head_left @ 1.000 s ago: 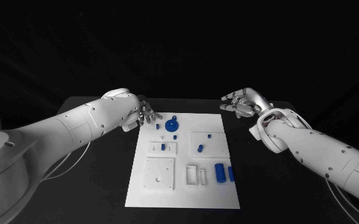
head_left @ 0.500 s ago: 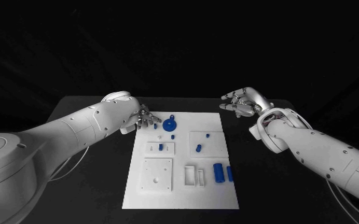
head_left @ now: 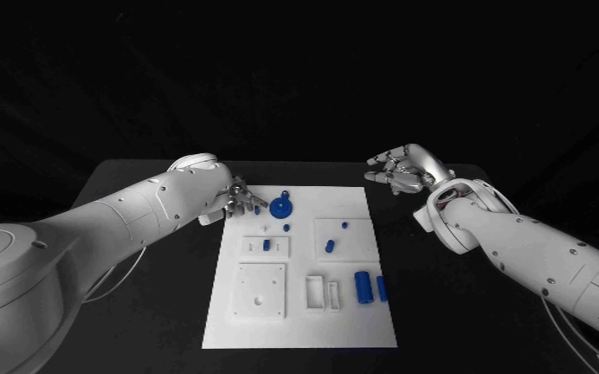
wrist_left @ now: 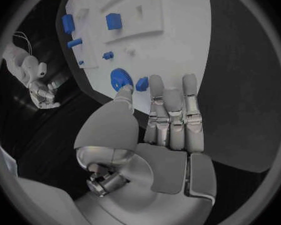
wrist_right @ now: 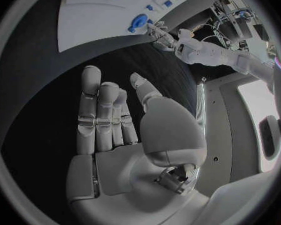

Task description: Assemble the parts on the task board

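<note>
The white task board [head_left: 299, 313] lies in the middle of the black table. A blue gear [head_left: 282, 209] sits near its far left corner, with a small blue peg [head_left: 259, 212] beside it. My left hand [head_left: 235, 199] hovers at that corner, fingers straight and apart, holding nothing. In the left wrist view the thumb tip [wrist_left: 123, 92] is close to the gear [wrist_left: 121, 78], and a small blue piece [wrist_left: 142, 83] lies just beyond the fingertips. My right hand [head_left: 400, 170] hangs open off the board's far right corner, empty in the right wrist view [wrist_right: 115, 130].
Further blue parts lie on the board: two cylinders [head_left: 362, 287] near the right edge and small pegs [head_left: 330, 246] in the middle. White raised blocks [head_left: 265, 291] stand at the near left. Bare black table [head_left: 150, 305] flanks the board on both sides.
The whole head view has shifted a little. My left hand has eased slightly toward the gear at the board's far left corner. The right hand stays where it was.
</note>
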